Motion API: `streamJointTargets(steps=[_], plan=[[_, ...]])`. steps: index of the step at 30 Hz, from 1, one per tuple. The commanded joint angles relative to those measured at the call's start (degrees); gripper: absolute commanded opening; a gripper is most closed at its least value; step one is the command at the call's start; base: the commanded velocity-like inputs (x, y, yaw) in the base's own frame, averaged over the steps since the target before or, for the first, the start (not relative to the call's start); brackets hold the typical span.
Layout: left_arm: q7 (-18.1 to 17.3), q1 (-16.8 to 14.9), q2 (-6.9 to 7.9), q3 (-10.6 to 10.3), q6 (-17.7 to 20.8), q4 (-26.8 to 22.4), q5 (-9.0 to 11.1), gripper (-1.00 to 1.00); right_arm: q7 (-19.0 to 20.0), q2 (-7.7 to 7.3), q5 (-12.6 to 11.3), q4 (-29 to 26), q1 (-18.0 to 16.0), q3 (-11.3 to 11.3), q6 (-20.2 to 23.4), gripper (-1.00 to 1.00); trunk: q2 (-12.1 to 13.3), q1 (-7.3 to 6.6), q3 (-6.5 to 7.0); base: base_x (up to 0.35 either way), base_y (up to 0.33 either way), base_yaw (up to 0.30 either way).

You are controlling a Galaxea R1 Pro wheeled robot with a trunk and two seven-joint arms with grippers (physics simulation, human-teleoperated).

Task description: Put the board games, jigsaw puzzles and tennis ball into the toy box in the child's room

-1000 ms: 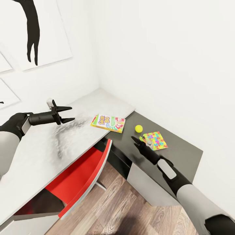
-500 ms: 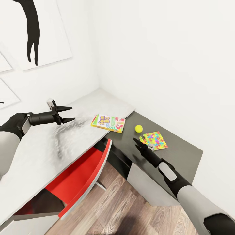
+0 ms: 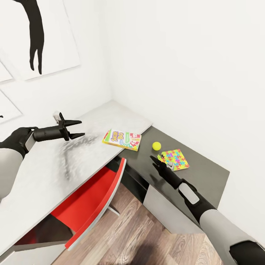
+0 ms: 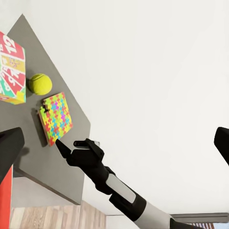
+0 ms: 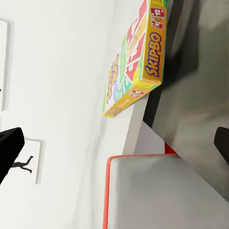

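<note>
A yellow "SKIP BO" board game lies at the inner corner of the table, overhanging its lower dark wing. On that wing sit the tennis ball and a multicoloured jigsaw puzzle. My right gripper hovers open at the puzzle's near-left corner, just short of the ball. My left gripper is open above the pale top, left of the game. The left wrist view has the ball, puzzle and right gripper. The right wrist view has the game. The toy box is out of view.
A red chair is pushed under the table below the board game. White walls close in behind the table, with black silhouette pictures on the left one. Wood-plank floor lies under my right arm.
My right gripper has eased slightly back and down beside the puzzle. The left arm has held still. The toys have not moved.
</note>
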Motion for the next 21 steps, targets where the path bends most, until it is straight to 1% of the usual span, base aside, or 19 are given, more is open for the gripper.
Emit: streamJointTargets(steps=[1,16,21], plan=[[-0.2,0.0,0.00,0.0,0.6,0.0,-0.1,1.00,0.0,-0.06,-0.6,0.0,-0.1,0.3,0.3,1.00,-0.1,0.03,-0.09,0.002,0.000,0.000],[-0.2,0.2,-0.01,0.0,0.6,0.0,-0.1,1.00,-0.4,0.03,-0.6,0.1,-0.1,0.2,0.3,1.00,-0.1,0.03,-0.09,0.056,0.032,0.000],[-0.2,0.2,-0.01,0.0,0.6,0.0,-0.1,1.00,-0.5,0.30,-0.6,0.1,-0.1,0.2,0.2,1.00,-0.1,0.03,-0.09,0.051,0.083,0.000]])
